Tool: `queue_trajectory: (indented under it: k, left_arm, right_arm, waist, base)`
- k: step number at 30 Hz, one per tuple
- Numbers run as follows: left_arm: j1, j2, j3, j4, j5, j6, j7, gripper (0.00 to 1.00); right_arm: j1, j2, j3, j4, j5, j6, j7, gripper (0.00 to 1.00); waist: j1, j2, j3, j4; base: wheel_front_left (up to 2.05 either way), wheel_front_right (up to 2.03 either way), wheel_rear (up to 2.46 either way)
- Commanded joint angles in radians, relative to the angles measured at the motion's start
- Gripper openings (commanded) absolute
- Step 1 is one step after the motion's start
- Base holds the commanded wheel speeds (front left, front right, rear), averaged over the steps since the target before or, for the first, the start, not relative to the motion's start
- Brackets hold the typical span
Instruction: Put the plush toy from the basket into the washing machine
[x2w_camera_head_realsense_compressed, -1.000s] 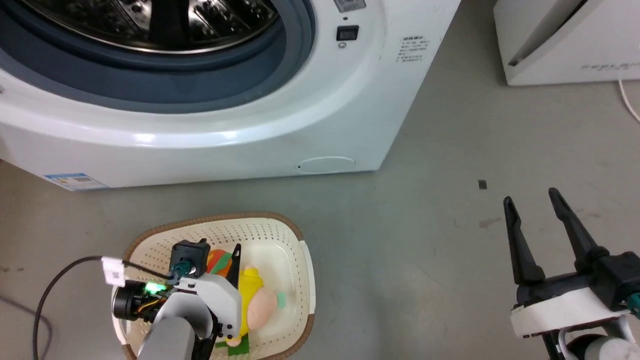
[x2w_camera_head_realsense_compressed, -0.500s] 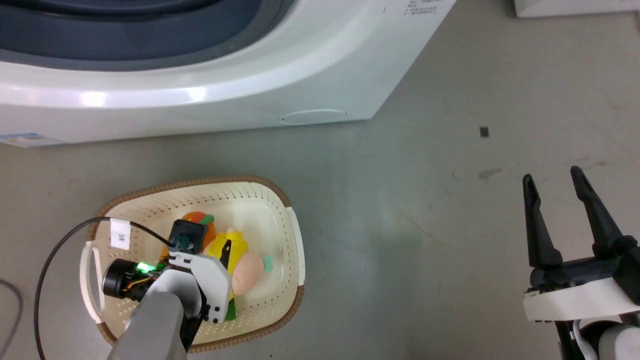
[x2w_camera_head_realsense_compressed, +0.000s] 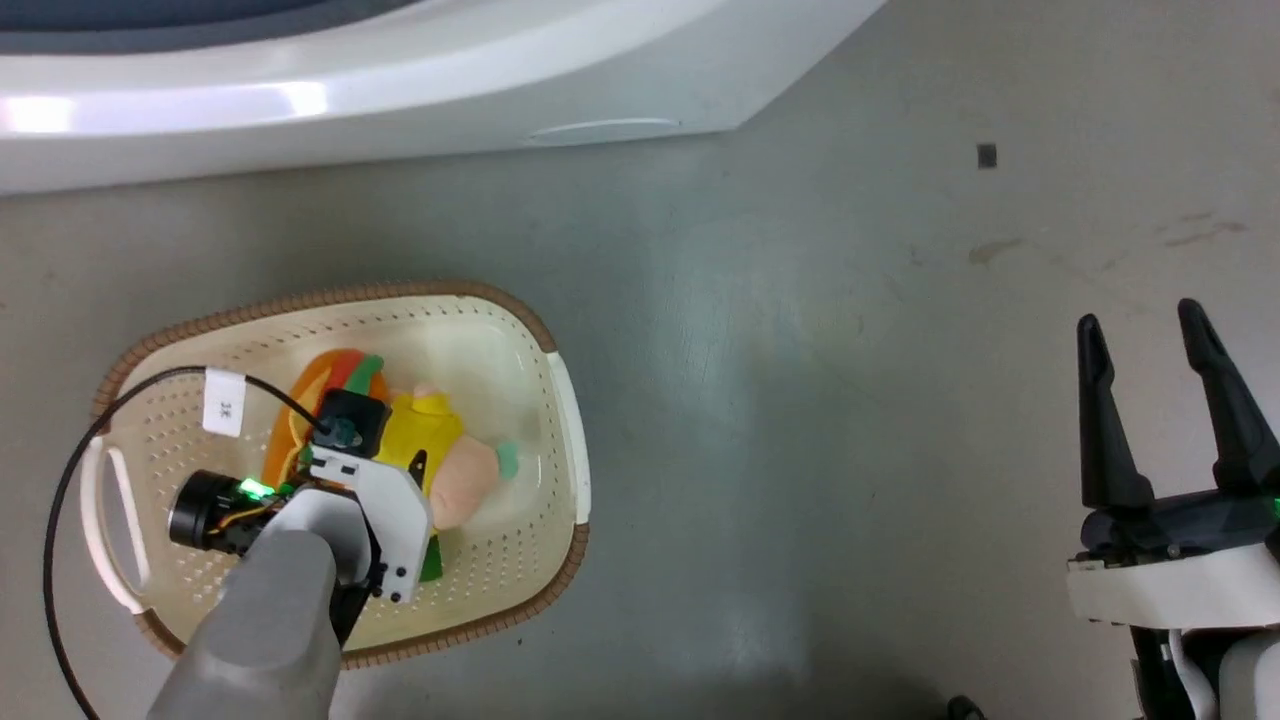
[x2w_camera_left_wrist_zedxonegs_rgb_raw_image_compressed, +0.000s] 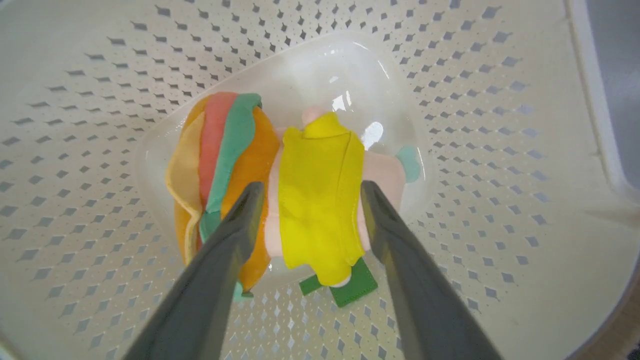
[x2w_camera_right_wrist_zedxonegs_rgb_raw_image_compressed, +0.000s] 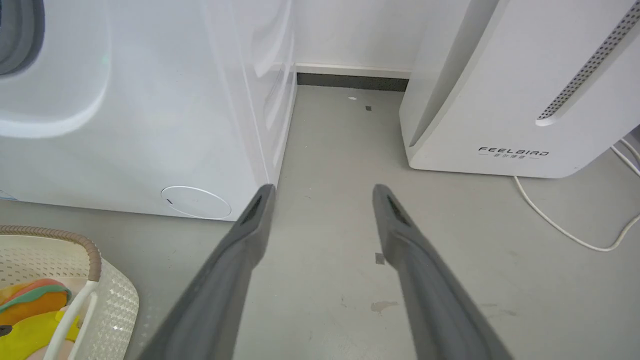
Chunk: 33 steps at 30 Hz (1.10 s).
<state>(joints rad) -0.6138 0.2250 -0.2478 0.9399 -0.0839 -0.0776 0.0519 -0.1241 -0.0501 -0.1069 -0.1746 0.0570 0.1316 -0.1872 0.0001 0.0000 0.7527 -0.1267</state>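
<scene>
The plush toy (x2w_camera_left_wrist_zedxonegs_rgb_raw_image_compressed: 315, 165) lies on the bottom of the cream basket (x2w_camera_left_wrist_zedxonegs_rgb_raw_image_compressed: 500, 100). Its orange burger part is on the left, its peach end and teal bit on the right. My left gripper (x2w_camera_left_wrist_zedxonegs_rgb_raw_image_compressed: 310, 192) is open and reaches down into the basket, one finger on each side of the toy's yellow body. In the head view the basket (x2w_camera_head_realsense_compressed: 400, 292) sits on the floor at lower left, with the toy (x2w_camera_head_realsense_compressed: 455, 470) partly under my left wrist. The washing machine (x2w_camera_head_realsense_compressed: 400, 80) stands along the top edge. My right gripper (x2w_camera_head_realsense_compressed: 1140, 318) is open and holds nothing at lower right.
A white FEELBIRD appliance (x2w_camera_right_wrist_zedxonegs_rgb_raw_image_compressed: 525, 90) stands to the right of the washing machine (x2w_camera_right_wrist_zedxonegs_rgb_raw_image_compressed: 150, 100), and a white cable (x2w_camera_right_wrist_zedxonegs_rgb_raw_image_compressed: 565, 230) trails on the grey floor beside it. A black cable (x2w_camera_head_realsense_compressed: 60, 500) loops from my left wrist over the basket's left side.
The head camera has tilted down, so the washing machine and basket sit higher in the picture. My left gripper stays over the toy in the basket. The right gripper stays open.
</scene>
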Motion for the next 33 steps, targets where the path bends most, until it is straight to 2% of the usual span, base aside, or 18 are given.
queue_trajectory:
  k: [1, 12, 23, 24, 25, 33]
  left_arm:
    - [-0.027, 0.009, -0.006, 0.021, -0.006, 0.002, 0.001, 1.0]
    - [-0.139, 0.038, -0.033, 0.135, -0.031, 0.046, -0.031, 1.0]
    - [-0.225, 0.062, -0.091, 0.249, -0.041, 0.031, -0.021, 1.0]
    - [-0.231, 0.064, -0.094, 0.26, -0.045, 0.029, -0.016, 0.44]
    - [-0.236, 0.064, -0.097, 0.27, -0.049, 0.025, -0.013, 0.0]
    - [-0.278, 0.078, -0.118, 0.351, -0.082, 0.013, -0.031, 0.0]
  right_arm:
    - [-0.02, 0.0, -0.005, -0.01, 0.006, -0.001, -0.008, 1.0]
    - [-0.043, 0.0, -0.022, -0.044, 0.009, -0.001, -0.031, 1.0]
    - [-0.072, 0.0, -0.039, -0.085, 0.005, -0.001, -0.054, 1.0]
    - [-0.073, 0.0, -0.041, -0.09, 0.005, -0.001, -0.056, 1.0]
    - [-0.074, 0.0, -0.043, -0.095, 0.005, -0.001, -0.058, 1.0]
    - [-0.088, 0.0, -0.061, -0.115, -0.001, -0.001, -0.075, 1.0]
  waist:
    - [-0.0001, 0.0, 0.025, -0.007]
    - [-0.0001, 0.0, 0.148, -0.03]
    - [-0.0001, 0.0, 0.249, -0.052]
    - [-0.0001, 0.0, 0.258, -0.054]
    - [-0.0001, 0.0, 0.266, -0.055]
    - [-0.0001, 0.0, 0.314, -0.076]
  base:
    - [0.0, 0.0, 0.0]
    - [0.0, 0.0, 0.0]
    - [0.0, 0.0, 0.0]
    - [0.0, 0.0, 0.0]
    - [0.0, 0.0, 0.0]
    - [0.0, 0.0, 0.0]
